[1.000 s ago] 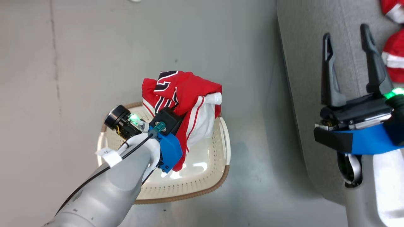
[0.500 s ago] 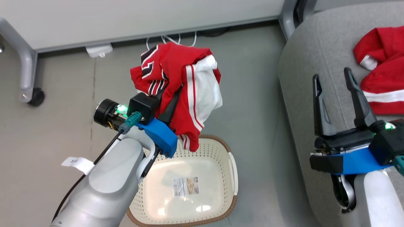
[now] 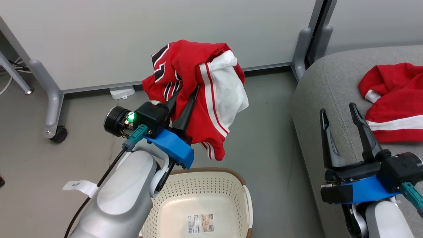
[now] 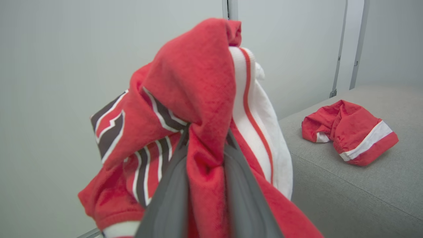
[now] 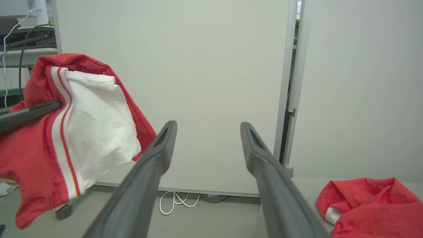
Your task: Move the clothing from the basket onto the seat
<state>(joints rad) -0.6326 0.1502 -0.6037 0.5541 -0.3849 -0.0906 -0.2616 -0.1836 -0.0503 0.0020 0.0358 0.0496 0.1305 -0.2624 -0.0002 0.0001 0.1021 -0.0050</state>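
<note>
While left pincer [image 3: 186, 94] clamps jersey [image 3: 195, 62] aloft, basket [image 3: 211, 172] contains label sticker [image 3: 200, 223]; right pincer [image 3: 337, 108] spread wide.

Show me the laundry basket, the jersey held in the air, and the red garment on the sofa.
basket [image 3: 211, 186], head view, perforated back wall.
jersey [image 3: 190, 62], head view, red upper fold.
red garment [image 3: 396, 96], head view, red middle.

A pale partition panel [image 3: 132, 39] stood behind on grey legs [image 3: 49, 96], one ending in a black castor [image 3: 59, 135] on the grey floor [image 3: 271, 132]. A small white box [image 3: 122, 92] lay at its foot, and a white cable [image 5: 175, 200] looped beneath it.
</note>
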